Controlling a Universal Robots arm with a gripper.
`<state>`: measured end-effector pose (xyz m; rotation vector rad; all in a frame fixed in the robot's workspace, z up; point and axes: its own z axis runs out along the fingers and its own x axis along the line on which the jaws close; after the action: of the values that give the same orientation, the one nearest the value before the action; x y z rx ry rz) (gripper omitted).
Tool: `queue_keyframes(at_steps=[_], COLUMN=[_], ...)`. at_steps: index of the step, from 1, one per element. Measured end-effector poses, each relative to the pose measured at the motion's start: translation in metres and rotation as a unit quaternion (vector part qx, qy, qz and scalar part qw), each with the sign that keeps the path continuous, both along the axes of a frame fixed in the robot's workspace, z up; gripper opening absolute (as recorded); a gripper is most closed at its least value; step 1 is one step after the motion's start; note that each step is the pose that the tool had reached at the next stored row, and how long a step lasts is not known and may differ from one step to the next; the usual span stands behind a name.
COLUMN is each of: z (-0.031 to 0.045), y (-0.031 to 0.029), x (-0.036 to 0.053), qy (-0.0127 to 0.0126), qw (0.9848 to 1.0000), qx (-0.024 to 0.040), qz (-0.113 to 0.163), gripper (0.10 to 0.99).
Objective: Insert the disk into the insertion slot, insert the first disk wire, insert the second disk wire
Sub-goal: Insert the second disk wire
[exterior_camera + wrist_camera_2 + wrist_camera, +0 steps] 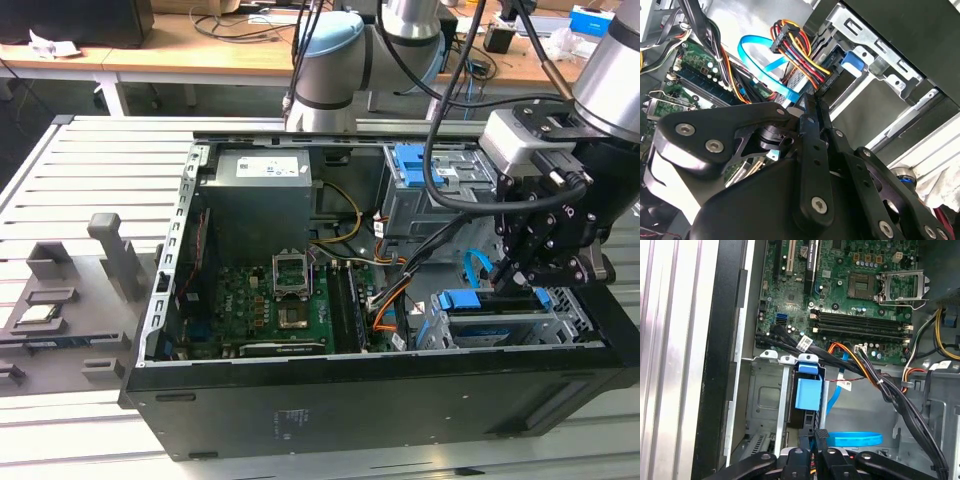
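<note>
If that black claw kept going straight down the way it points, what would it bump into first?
Most likely the disk in its blue bracket, seated in the insertion slot. The gripper points right at its back edge, though depth is hard to judge.

- Pale grey slatted metal worktable [110,165], spanning the foreground of the exterior view.
- Grey moulded fixtures [75,290] resting on the table at the exterior view's left.
- Light wooden desk [200,55] behind, strewn with cables [240,20].
- Even, bright lighting throughout.
</note>
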<state>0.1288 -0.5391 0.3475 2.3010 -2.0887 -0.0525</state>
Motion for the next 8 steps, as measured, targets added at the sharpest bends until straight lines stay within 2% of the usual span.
queue_keyframes(at_steps=[4, 8], z=[-0.0022, -0.0011], y=[0.0001, 0.0003], x=[0.0008, 0.0008], qy=[-0.0001, -0.0001], qw=[1.0, 1.0], qx=[-0.0001, 0.0003], qz=[-0.001, -0.002], gripper=[0.161, 0.161])
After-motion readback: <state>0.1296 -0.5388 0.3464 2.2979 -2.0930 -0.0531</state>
